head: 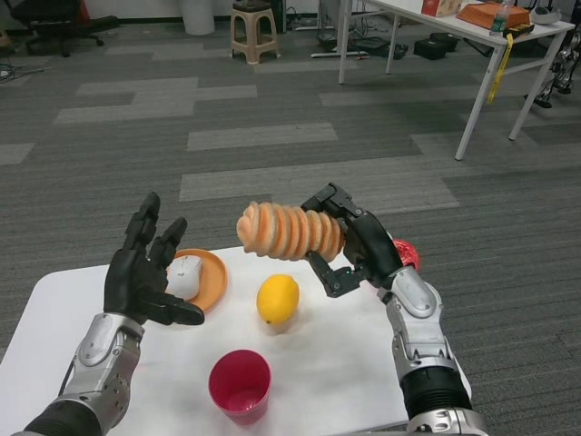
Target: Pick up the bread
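Note:
The bread [289, 231] is a tan, ridged spiral loaf, held in the air above the white table [336, 363]. My right hand [356, 250] grips it by its right end, and the loaf sticks out to the left, roughly level. My left hand [145, 268] hovers over the table's left side with its fingers spread and nothing in it, just left of the orange plate [211, 277].
A white object [185, 277] lies on the orange plate. A yellow lemon [278, 299] sits mid-table, a pink cup [240, 385] stands near the front edge, and a red object [406, 252] shows behind my right hand. Another white table and a stool stand further off on the carpet.

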Robot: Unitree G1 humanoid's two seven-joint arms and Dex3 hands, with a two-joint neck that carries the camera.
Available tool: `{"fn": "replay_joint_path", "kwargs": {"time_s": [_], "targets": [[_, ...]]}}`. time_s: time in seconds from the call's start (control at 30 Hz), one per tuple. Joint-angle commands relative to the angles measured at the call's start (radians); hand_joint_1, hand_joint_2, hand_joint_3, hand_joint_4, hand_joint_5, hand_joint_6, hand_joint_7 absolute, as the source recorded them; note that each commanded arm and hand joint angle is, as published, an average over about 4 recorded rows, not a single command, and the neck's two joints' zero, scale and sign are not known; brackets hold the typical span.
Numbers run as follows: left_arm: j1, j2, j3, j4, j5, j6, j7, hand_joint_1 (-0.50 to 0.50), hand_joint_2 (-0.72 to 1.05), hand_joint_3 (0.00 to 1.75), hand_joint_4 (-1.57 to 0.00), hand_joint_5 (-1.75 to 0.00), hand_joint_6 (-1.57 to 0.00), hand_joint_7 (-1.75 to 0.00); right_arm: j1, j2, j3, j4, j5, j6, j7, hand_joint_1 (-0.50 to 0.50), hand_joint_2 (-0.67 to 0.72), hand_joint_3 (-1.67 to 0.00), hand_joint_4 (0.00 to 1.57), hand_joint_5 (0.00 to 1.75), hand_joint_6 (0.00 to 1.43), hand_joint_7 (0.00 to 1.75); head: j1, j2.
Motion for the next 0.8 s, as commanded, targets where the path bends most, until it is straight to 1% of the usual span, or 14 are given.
{"fn": "replay_joint_path", "kwargs": {"time_s": [0.03,0.07,0.17,0.2,0.33,0.4,0.47,0.53,0.63,0.8], "targets": [[-0.005,0.014,-0.003,-0.004,-0.001,0.005,-0.002,0.5,-0.28,0.07,0.0,-0.41,0.0,0.0,-0.016,0.005,0.002,0.005,0.014,0.002,-0.015,-0.46,-0.48,-1.51,0.24,1.45,0.83,1.54,0.002,0.002],[-0.004,0.015,-0.003,-0.005,-0.001,0.005,-0.003,0.5,-0.28,0.04,0.0,-0.41,0.0,0.0,-0.016,0.005,0.002,0.005,0.014,0.001,-0.019,-0.46,-0.48,-1.51,0.24,1.45,0.84,1.54,0.002,0.003],[0.002,0.015,-0.004,-0.013,-0.001,0.005,-0.003,0.5,-0.28,0.07,0.0,-0.41,0.0,0.0,-0.014,0.008,0.004,0.005,0.016,0.0,-0.036,-0.46,-0.48,-1.51,0.26,1.45,0.87,1.54,0.0,0.003],[0.004,0.015,-0.004,-0.015,-0.001,0.005,-0.002,0.5,-0.28,0.09,0.0,-0.41,0.0,0.0,-0.014,0.009,0.006,0.005,0.017,-0.001,-0.038,-0.46,-0.48,-1.51,0.27,1.45,0.88,1.54,-0.001,0.004],[0.008,0.015,-0.004,-0.018,0.001,0.004,-0.003,0.5,-0.28,0.09,0.0,-0.41,0.0,0.0,-0.014,0.009,0.01,0.005,0.017,-0.002,-0.041,-0.46,-0.48,-1.51,0.29,1.45,0.91,1.54,0.002,0.007],[0.01,0.014,-0.004,-0.019,0.001,0.004,-0.003,0.5,-0.28,0.04,0.0,-0.41,0.0,0.0,-0.014,0.009,0.011,0.005,0.017,-0.002,-0.046,-0.46,-0.48,-1.51,0.31,1.45,0.92,1.54,0.0,0.008],[0.012,0.013,-0.004,-0.02,0.001,0.003,-0.002,0.5,-0.28,0.04,0.0,-0.41,0.0,0.0,-0.013,0.01,0.015,0.005,0.017,-0.002,-0.05,-0.46,-0.49,-1.51,0.32,1.45,0.93,1.54,-0.001,0.008],[0.012,0.013,-0.005,-0.02,0.001,0.003,-0.002,0.5,-0.28,0.09,0.0,-0.41,0.0,0.0,-0.011,0.011,0.019,0.005,0.017,-0.003,-0.053,-0.46,-0.51,-1.51,0.34,1.45,0.94,1.54,-0.001,0.011],[0.012,0.012,-0.004,-0.02,0.001,0.003,-0.002,0.5,-0.28,0.09,0.0,-0.41,0.0,0.0,-0.011,0.011,0.02,0.006,0.017,-0.005,-0.058,-0.46,-0.54,-1.51,0.34,1.45,0.96,1.54,0.002,0.011],[0.008,0.012,-0.004,-0.02,0.002,0.002,-0.002,0.5,-0.28,0.09,0.0,-0.41,0.0,0.0,-0.011,0.011,0.022,0.012,0.017,-0.005,-0.061,-0.46,-0.54,-1.51,0.37,1.45,0.97,1.54,0.008,0.012]]}}
